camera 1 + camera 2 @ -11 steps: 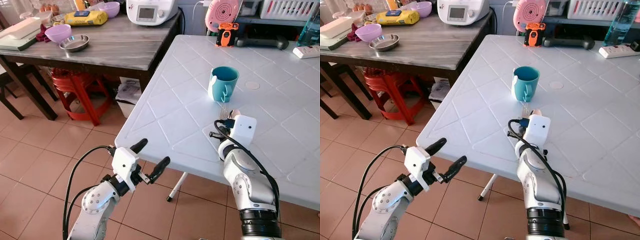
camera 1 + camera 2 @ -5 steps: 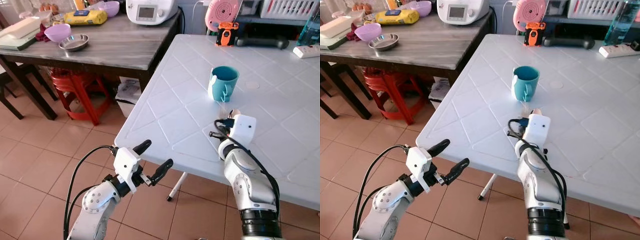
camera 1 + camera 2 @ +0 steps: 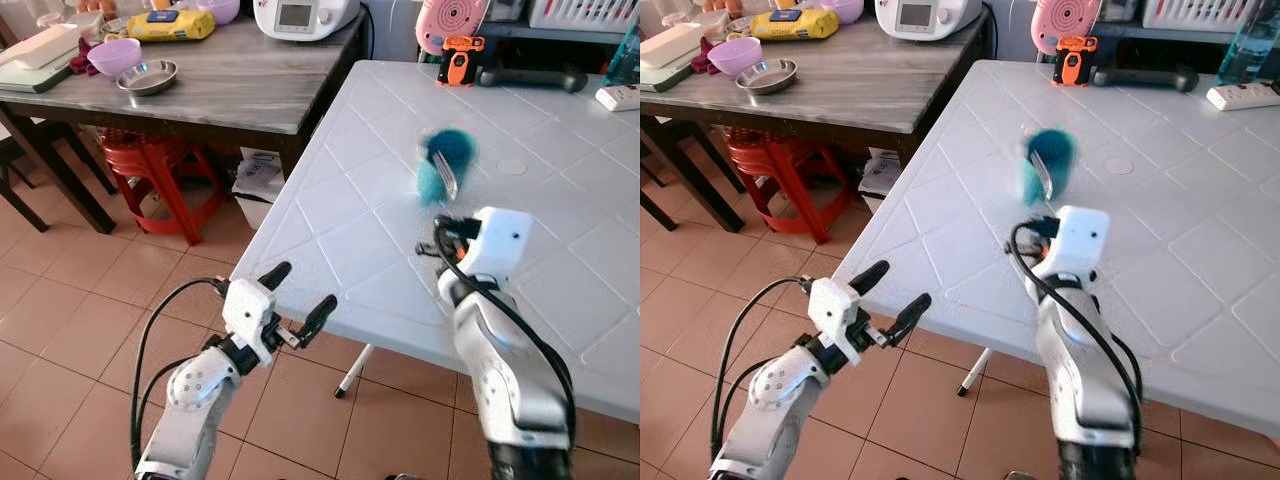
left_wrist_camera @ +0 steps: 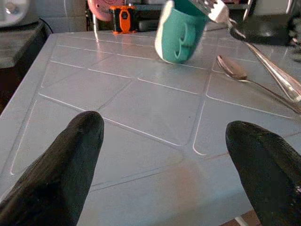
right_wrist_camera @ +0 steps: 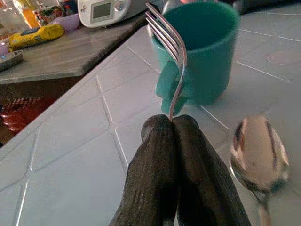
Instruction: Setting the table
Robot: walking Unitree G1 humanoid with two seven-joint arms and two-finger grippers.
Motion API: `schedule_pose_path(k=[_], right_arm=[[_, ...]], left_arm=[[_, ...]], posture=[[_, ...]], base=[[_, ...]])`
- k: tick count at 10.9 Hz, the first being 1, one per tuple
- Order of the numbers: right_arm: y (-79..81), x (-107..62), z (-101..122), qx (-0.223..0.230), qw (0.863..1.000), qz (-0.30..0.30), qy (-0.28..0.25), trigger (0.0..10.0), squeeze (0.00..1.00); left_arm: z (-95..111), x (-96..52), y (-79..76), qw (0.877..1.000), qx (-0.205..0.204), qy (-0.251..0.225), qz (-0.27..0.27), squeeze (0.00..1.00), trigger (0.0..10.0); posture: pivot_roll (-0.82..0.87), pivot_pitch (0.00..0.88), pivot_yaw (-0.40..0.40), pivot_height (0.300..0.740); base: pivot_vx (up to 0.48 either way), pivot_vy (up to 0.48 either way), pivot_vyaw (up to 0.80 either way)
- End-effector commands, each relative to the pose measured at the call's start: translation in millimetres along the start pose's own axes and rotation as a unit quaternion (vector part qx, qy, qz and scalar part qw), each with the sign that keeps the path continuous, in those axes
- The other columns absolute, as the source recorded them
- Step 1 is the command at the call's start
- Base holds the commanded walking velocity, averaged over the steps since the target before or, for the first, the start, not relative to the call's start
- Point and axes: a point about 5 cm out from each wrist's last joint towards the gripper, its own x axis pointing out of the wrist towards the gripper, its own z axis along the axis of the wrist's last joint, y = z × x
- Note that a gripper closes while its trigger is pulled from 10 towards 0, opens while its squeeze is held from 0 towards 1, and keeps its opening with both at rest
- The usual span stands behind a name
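My right gripper (image 5: 172, 121) is shut on the handle of a metal fork (image 5: 170, 47), which stands tines-up above the white table (image 3: 340, 210). Just beyond the tines is a teal mug (image 5: 202, 56), blurred in the eye views (image 3: 446, 165). A metal spoon (image 5: 259, 147) lies on the table beside the gripper, close to the mug. My left gripper (image 3: 297, 297) is open and holds nothing; it hovers off the table's near corner, pointing across the tabletop toward the mug (image 4: 181, 30) and spoon (image 4: 231, 68).
A grey wooden table (image 3: 230, 85) at the left carries a purple bowl (image 3: 114, 55), a steel bowl (image 3: 148, 77) and a white appliance (image 3: 300, 14). A red stool (image 3: 160, 170) stands under it. An orange device (image 3: 460, 60) and a power strip (image 3: 620, 97) sit at the white table's far side.
My right arm has risen, lifting the fork up in front of the mug. The left gripper has edged closer to the table corner. The view has shifted and blurred a little.
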Motion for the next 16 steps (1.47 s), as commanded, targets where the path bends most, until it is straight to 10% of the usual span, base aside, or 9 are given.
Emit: schedule_pose_path(k=[1,11,12,13,14,16], right_arm=[[5.2,-3.7,3,0.008,1.000,0.010,-0.008,0.0,0.00],[2.3,-11.1,13,-0.030,0.998,0.008,-0.052,0.0,0.00],[2.4,-12.7,17,-0.038,0.997,0.010,-0.068,3.1,0.00],[3.0,-13.8,22,-0.047,0.995,0.011,-0.082,3.6,0.00],[5.1,-14.7,27,-0.051,0.994,0.014,-0.094,9.8,0.00],[5.1,-15.0,30,-0.055,0.993,0.013,-0.104,10.0,0.00]], left_arm=[[-3,-1.3,1.6,1.000,0.005,0.007,0.005,0.00,10.0],[-4,8.0,15.0,0.996,0.031,0.015,0.087,0.00,10.0],[-4,9.5,21.8,0.992,0.040,0.023,0.120,0.00,10.0],[-3,11.2,26.9,0.988,0.044,0.025,0.145,0.00,10.0],[-1,12.5,30.3,0.985,0.048,0.023,0.163,0.00,10.0],[-1,13.5,33.8,0.981,0.053,0.028,0.184,0.00,10.0]], posture=[[-0.17,0.093,0.104,0.740],[-0.17,0.086,0.106,0.740],[-0.17,0.086,0.108,0.740],[-0.17,0.087,0.109,0.740],[-0.17,0.087,0.111,0.740],[-0.17,0.087,0.109,0.740]], base=[[0.000,0.000,0.00],[0.000,0.000,0.00],[0.000,0.000,0.00],[0.000,0.000,0.00],[0.000,0.000,0.00],[0.000,0.000,0.00]])
